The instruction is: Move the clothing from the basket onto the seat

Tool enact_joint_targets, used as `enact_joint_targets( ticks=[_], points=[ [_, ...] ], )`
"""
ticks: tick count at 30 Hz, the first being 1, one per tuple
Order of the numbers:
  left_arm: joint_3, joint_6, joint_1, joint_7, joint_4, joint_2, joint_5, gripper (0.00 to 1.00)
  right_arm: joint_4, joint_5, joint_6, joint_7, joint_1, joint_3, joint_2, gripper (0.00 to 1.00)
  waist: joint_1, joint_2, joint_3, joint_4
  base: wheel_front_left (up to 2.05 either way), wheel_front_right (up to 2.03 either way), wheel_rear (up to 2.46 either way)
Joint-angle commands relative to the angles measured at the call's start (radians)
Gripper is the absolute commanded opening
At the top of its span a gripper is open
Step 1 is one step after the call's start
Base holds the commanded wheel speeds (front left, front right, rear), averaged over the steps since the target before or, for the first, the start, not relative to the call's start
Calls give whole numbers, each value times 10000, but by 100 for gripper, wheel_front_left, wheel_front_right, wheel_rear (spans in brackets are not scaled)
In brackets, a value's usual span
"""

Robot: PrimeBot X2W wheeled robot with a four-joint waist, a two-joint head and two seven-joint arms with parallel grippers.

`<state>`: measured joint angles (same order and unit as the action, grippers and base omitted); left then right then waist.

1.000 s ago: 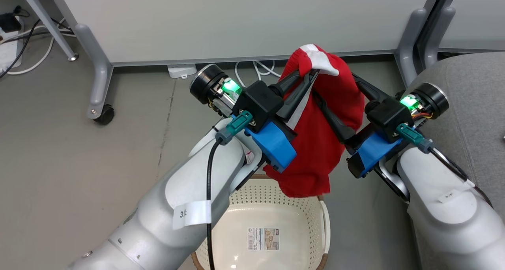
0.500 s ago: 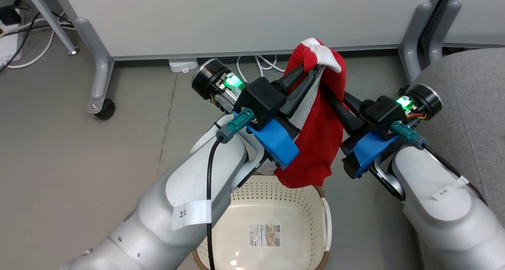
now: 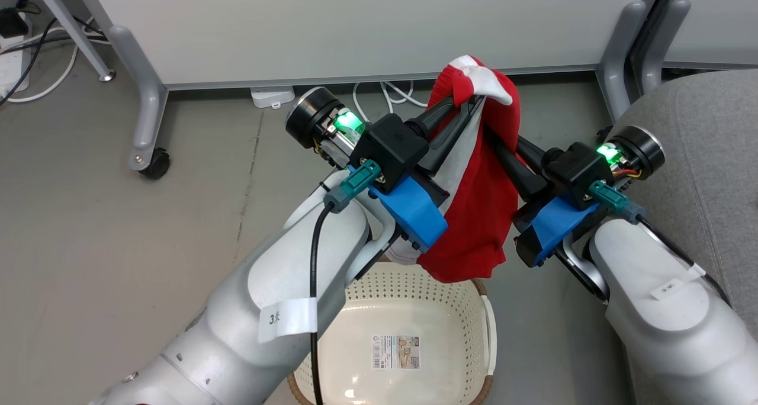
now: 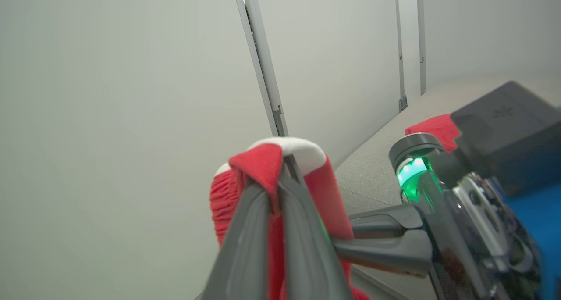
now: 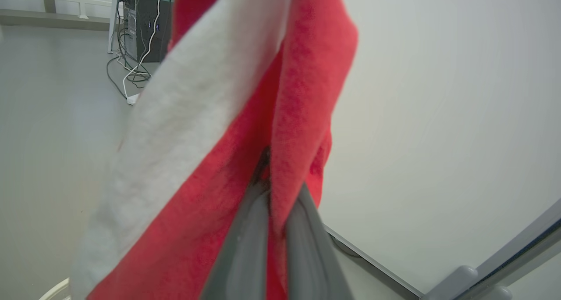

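The left pincer point(image 3: 466, 104) was clamped on the white-trimmed top fold of a red garment point(image 3: 479, 215), its two fingers pressed together with cloth between them. Just below it and to its right, the right pincer point(image 3: 494, 141) was likewise shut on the same garment, biting a red fold beside the white stripe. The rest of the cloth hung down from both pincers, its hem ending just above the far rim of the basket point(image 3: 414, 292), which stood beneath them with a paper label showing on its bottom. The seat point(image 3: 704, 132) lay off to the right of the right pincer, past its wrist. In the left wrist view, a second red garment point(image 4: 431, 129) lay on that cushion.

Both grips sat close together near one edge, so most of the cloth dangled free. A quick swing toward the seat would probably set that tail swaying, and it could snag on the basket rim or wrap the right forearm. If the pincers drew apart out of step, the short span between them might go taut. That could tug the thin fold out of the weaker grip and drop the garment on the floor short of the seat.
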<state>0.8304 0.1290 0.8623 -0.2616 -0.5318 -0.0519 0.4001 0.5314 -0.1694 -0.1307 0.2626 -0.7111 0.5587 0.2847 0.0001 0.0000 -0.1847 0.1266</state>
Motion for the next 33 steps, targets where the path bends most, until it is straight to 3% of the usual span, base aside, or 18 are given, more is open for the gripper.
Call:
enact_joint_targets(
  ticks=[1, 6, 7, 8, 33],
  points=[
    [3, 20, 108, -50, -23, 22, -39, 0, -48, -43, -1, 34, 35, -24, 15, 0, -1, 0, -3, -1, 0, 0, 0],
    [-29, 21, 56, -50, -47, 21, -15, 0, -100, -57, -1, 34, 116, -85, 12, 0, -1, 0, -11, -11, 0, 0, 0],
    [-65, 15, 27, -51, -67, 20, -6, 29, -117, -60, -1, 34, 133, -118, 13, 0, -1, 0, -16, -12, 0, 0, 0],
    [-62, 8, -7, -49, -131, 17, -1, 100, -132, -59, -1, 34, 155, -142, 11, 0, -1, 0, -15, -18, 0, 0, 0],
    [-112, -7, -570, -51, -405, -19, -305, 100, -721, 103, -1, 34, 797, -1819, -180, 0, -1, 0, -515, -452, 0, 0, 0]
  ],
)
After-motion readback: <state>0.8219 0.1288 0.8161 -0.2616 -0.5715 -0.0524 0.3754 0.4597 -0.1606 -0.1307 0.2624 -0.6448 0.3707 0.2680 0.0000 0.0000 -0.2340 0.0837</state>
